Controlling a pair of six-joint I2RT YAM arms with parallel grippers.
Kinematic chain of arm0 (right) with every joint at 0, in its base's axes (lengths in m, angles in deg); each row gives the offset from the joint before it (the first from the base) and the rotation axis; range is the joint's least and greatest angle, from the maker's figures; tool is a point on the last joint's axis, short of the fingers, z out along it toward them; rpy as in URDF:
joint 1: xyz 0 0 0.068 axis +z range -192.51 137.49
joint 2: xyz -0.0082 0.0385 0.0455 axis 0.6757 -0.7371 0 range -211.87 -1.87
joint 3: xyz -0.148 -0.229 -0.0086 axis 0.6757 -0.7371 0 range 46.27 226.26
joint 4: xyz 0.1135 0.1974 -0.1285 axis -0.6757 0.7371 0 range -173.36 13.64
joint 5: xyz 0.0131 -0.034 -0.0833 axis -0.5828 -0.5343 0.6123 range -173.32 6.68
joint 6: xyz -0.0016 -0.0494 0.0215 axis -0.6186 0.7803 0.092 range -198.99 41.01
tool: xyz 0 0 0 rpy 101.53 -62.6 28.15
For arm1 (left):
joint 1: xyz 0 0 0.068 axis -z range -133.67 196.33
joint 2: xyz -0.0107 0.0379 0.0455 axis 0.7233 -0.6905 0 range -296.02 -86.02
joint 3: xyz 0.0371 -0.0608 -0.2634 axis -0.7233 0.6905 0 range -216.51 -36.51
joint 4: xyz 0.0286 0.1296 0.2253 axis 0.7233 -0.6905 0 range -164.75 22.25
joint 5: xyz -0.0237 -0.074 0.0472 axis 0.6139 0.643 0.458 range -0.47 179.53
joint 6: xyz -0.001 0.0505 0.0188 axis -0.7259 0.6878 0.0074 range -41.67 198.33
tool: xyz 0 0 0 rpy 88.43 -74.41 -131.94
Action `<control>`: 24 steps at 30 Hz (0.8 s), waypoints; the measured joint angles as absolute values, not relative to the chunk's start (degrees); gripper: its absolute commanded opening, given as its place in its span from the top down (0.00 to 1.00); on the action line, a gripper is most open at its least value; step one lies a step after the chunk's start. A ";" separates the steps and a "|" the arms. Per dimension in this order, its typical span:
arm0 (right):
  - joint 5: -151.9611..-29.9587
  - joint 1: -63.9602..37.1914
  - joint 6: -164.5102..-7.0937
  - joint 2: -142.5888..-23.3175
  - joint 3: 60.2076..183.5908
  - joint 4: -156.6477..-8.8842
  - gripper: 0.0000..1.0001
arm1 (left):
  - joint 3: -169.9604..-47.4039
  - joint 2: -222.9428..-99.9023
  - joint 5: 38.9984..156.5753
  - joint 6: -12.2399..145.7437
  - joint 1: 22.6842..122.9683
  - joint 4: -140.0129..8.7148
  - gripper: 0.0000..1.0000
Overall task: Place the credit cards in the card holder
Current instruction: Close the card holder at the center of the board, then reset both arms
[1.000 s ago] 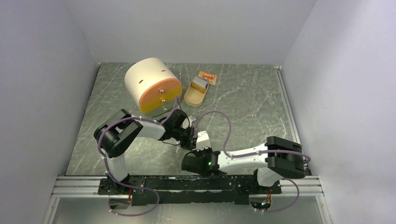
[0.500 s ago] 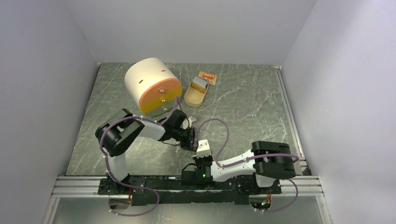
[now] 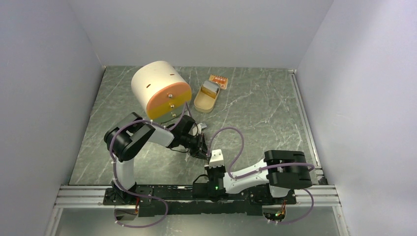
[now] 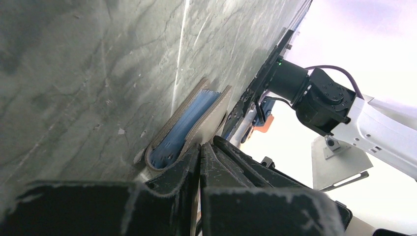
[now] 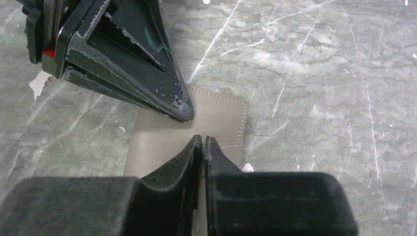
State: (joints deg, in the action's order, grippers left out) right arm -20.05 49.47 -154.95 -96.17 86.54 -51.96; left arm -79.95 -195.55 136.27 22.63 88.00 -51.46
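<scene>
The card holder is a taupe stitched wallet lying on the marble table top. In the left wrist view the card holder gapes slightly, with a blue-grey credit card between its flaps. My left gripper is shut, its tips against the holder's near flap. My right gripper is also shut, its tips low over the holder's face, next to the left fingers. An orange credit card lies at the back of the table. Both grippers hide the holder in the top view.
A tan oval tin stands beside the orange card. A large white cylinder with an orange face lies at the back left, just behind the left arm. Grey walls close in the table on three sides.
My right arm drew its wrist back a little toward the near edge and turned its gripper slightly. The left arm has hardly moved.
</scene>
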 measured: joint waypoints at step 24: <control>-32.86 38.30 -138.51 -51.45 98.95 -39.09 0.01 | -103.06 -158.26 103.04 35.70 83.78 -91.04 0.00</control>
State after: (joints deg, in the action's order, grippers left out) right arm -32.86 38.30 -138.51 -51.45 98.95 -39.09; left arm -103.06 -158.26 103.04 35.70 83.78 -91.04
